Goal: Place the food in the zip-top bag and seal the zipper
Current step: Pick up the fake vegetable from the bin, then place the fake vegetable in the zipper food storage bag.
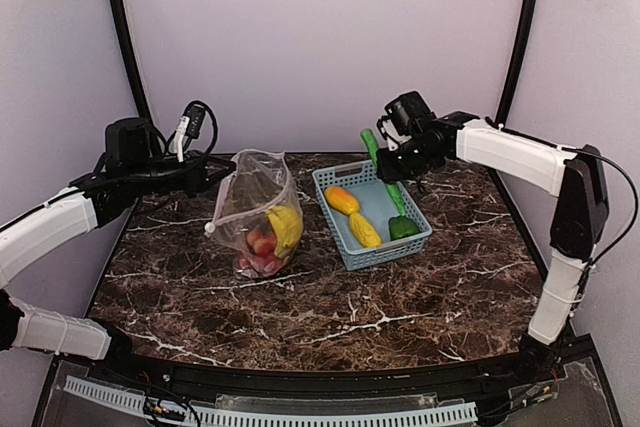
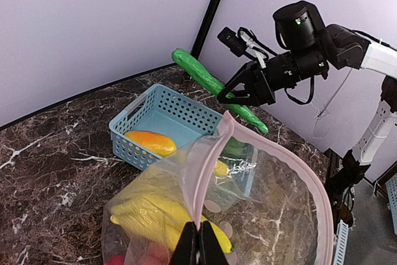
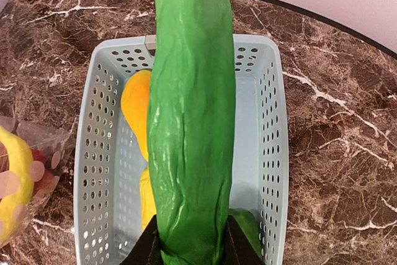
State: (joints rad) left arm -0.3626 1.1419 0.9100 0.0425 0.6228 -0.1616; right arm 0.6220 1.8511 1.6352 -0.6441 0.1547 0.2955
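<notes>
Newbie: End effectors, anyone? What's each one got hold of?

Regular: The right end effector [image 1: 392,167] is closed partway, clamped on the long green vegetable [image 1: 373,147]. It's holding it in the air over the 12 o'clock end of the light-blue basket [image 1: 385,250], free tip pointing to roughly 11 o'clock in the top view. The left end effector [image 2: 199,245] is pinched fully together on the zipper [image 2: 273,153], holding the zip-top bag [image 1: 250,197] up with its mouth gaping.

Newbie: Cool, and the rest of the food?

Regular: The bag stands on the tabletop [image 1: 350,317] at 9 o'clock of the basket, near it but apart, with yellow bananas [image 1: 286,229] and red round fruits [image 1: 262,244] inside. The basket has an orange piece [image 1: 342,199], a yellow piece [image 1: 364,230] and a small green piece [image 1: 404,228] at its 5 o'clock corner.

The left wrist view shows the pink strip curving into an open loop, which the top view barely gives you. The right wrist view shows black fingers [image 3: 147,249] on either side of the vegetable with the basket directly below, and only a sliver of the bag at 9 o'clock.
</notes>
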